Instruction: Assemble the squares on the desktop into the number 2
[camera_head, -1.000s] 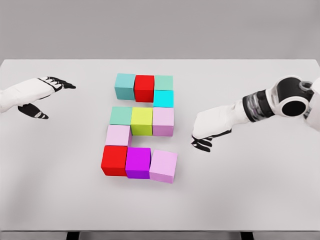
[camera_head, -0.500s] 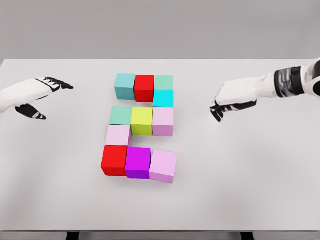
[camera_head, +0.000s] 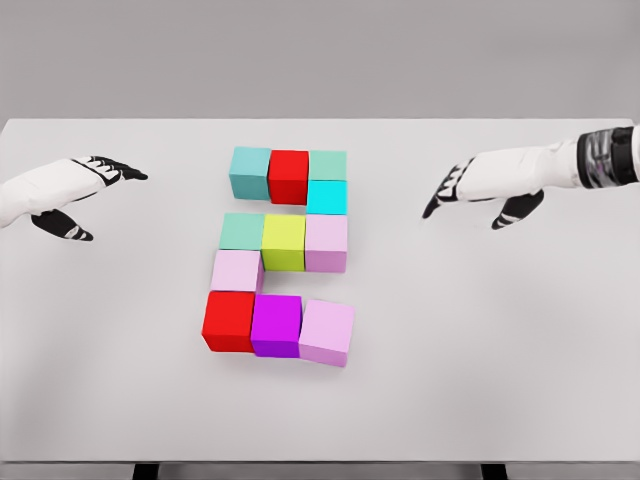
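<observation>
Coloured cubes lie on the white table (camera_head: 500, 350) in the shape of a 2. The top row is a teal cube (camera_head: 250, 172), a red cube (camera_head: 288, 176) and a green cube (camera_head: 327, 164), with a cyan cube (camera_head: 326, 197) under its right end. The middle row is a mint cube (camera_head: 241, 231), a yellow-green cube (camera_head: 283, 243) and a lilac cube (camera_head: 326, 244). A pale pink cube (camera_head: 236, 270) sits below left. Along the bottom are a red cube (camera_head: 229, 321), a magenta cube (camera_head: 276, 326) and a slightly turned lilac cube (camera_head: 327, 333). My right hand (camera_head: 470, 190) hovers open to the right of the cubes. My left hand (camera_head: 85, 190) rests open at the far left.
Bare table surrounds the cube figure on every side. The table's front edge runs along the bottom of the view, and a plain grey wall lies behind its far edge.
My right hand has risen from beside the bottom lilac cube and drawn back to the right, its fingers spreading out. The left hand and the cubes have stayed put.
</observation>
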